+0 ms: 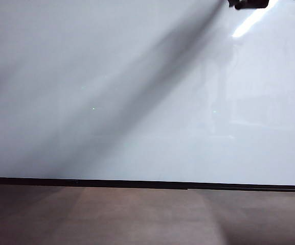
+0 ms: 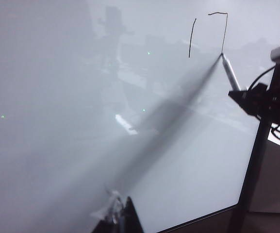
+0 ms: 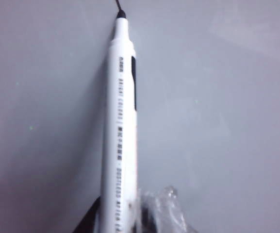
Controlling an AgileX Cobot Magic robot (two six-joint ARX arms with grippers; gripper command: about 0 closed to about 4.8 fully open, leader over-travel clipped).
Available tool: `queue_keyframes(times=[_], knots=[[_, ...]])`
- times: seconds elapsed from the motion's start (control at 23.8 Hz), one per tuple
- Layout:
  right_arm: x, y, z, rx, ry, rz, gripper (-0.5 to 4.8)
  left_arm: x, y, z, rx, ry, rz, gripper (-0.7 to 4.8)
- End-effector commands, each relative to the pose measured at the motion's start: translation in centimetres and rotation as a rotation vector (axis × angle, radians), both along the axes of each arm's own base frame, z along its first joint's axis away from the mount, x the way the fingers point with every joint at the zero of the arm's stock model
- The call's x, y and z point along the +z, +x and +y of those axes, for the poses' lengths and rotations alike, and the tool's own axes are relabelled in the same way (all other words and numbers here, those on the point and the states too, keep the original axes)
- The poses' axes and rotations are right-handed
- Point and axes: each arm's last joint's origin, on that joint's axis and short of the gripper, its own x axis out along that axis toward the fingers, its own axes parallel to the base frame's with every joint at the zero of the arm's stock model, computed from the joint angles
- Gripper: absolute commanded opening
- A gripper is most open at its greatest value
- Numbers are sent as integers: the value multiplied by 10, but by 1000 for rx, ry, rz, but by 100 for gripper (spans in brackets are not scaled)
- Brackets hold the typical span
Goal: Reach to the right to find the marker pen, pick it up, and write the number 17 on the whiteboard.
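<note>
On your left, the left gripper (image 2: 120, 213) hangs idle near the whiteboard (image 1: 111, 102), only its dark finger ends peeking into its own wrist view, and whether those jaws are open or closed you can't tell. Moving right across the glossy panel, there's a "1" stroke (image 2: 192, 38) already drawn, and just right of it the "7" (image 2: 221, 29) has its top bar and downstroke laid in. Further right, the right gripper (image 2: 244, 94) has its jaws pinched nearly closed around the marker pen (image 3: 120, 126), tip touching the board at the foot of the "7". Watch it here: judging by that long white barrel sticking far out of the grip, any extra push into the board could lever the pen sideways in the jaws, and dragging on would smear a tail onto the digit.
</note>
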Motion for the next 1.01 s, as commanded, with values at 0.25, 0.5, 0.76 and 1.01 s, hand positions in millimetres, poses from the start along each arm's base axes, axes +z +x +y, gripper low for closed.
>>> queue_keyframes(times=[0.25,0.5,0.76,1.01], knots=[[0,-3,-1,0,23,-18,-8,3,-1,0,-3,-5,-18,-5],[16,-28,0,25,21,-42,-8,3,-1,0,-3,-5,-18,-5],[15,-64,-10,42,43,-70,-8,2,0,0,-2,-2,-14,-5],[12,-93,-23,42,25,-42,-8,-3,2,0,11,2,-6,-5]])
